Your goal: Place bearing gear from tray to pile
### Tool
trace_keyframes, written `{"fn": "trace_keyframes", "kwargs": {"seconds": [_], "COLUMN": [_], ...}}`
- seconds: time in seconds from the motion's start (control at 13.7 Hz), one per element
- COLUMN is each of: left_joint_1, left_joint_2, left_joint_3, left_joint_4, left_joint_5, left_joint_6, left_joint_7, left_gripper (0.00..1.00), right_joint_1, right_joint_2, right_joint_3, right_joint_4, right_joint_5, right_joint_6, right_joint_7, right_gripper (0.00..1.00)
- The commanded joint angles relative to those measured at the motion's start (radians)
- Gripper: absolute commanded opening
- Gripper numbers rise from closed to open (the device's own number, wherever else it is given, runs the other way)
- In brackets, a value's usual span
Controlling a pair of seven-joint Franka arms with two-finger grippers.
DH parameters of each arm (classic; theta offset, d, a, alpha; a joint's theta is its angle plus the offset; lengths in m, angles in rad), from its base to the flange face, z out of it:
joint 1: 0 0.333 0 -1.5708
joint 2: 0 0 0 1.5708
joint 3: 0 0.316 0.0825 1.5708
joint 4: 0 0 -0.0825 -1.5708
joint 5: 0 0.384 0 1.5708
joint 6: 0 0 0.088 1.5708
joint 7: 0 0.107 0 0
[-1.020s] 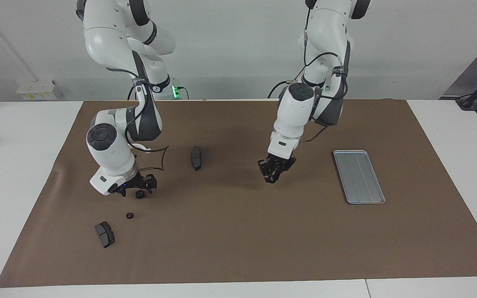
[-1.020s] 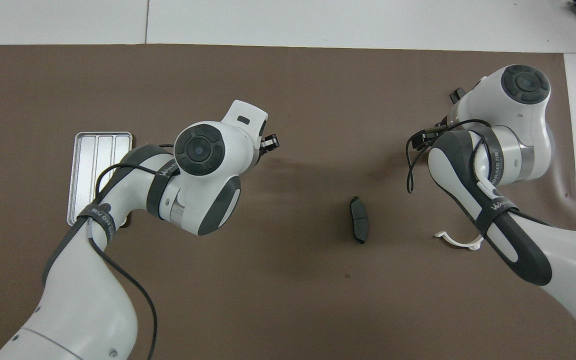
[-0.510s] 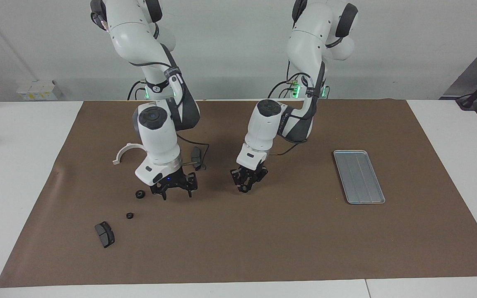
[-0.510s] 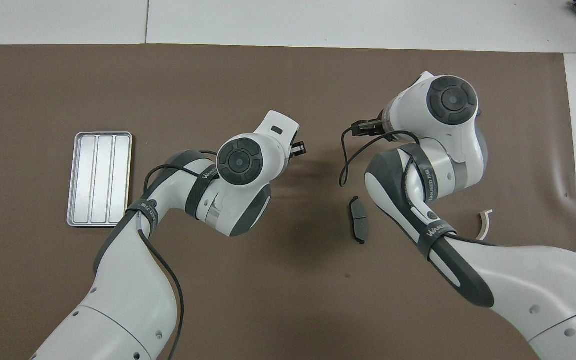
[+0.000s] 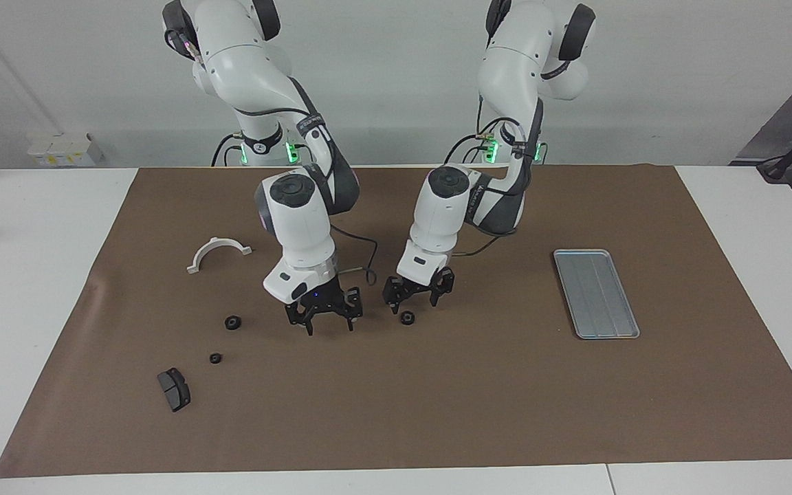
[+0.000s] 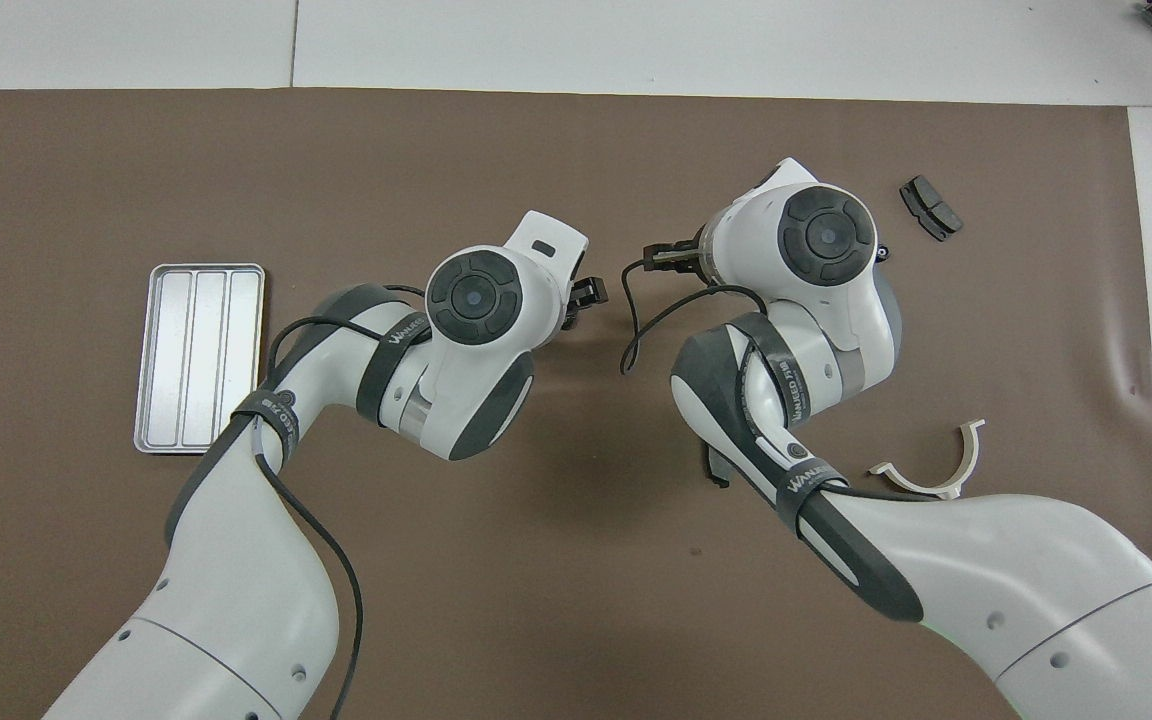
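Bearing gear [image 5: 407, 317] lies on the brown mat [image 5: 437, 399] under the wide-spread left gripper [image 5: 417, 293]; right gripper [image 5: 324, 317] hovers beside it, splayed and empty; tray [image 5: 595, 293] well apart.

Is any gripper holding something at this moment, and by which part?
Nothing is held. The left gripper stands open over a small black gear lying on the mat; the right gripper is open and empty.
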State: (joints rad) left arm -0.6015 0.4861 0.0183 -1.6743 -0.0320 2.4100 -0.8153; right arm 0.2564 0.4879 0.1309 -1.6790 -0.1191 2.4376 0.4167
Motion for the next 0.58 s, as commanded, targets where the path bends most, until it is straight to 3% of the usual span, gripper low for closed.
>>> {"fn": "trace_keyframes", "kwargs": {"seconds": [0.0, 0.22, 0.51], "left_joint_1": [0.092, 0.205, 0.366], "left_joint_2": [-0.127, -0.225, -0.277], "left_joint_3": [0.011, 0.011, 0.008], "left_joint_4": [-0.027, -0.056, -0.056], "left_joint_5": [0.011, 0.009, 0.007], "left_joint_6": [-0.119, -0.260, -0.380], "left_joint_7": [0.048, 0.328, 0.660], "left_gripper": [1.00, 1.00, 1.00], "right_joint_1": [0.075, 0.122, 0.198], "right_joint_2": [0.063, 0.116, 0.178], "right_joint_3": [0.000, 0.000, -0.004], "right_joint_4": [0.068, 0.096, 0.127], "right_joint_5": [0.009, 0.012, -0.010], "right_joint_6": [0.008, 0.095, 0.153], "right_joint_7": [0.106, 0.140, 0.212], "right_gripper": [0.85, 0.82, 0.80]}}
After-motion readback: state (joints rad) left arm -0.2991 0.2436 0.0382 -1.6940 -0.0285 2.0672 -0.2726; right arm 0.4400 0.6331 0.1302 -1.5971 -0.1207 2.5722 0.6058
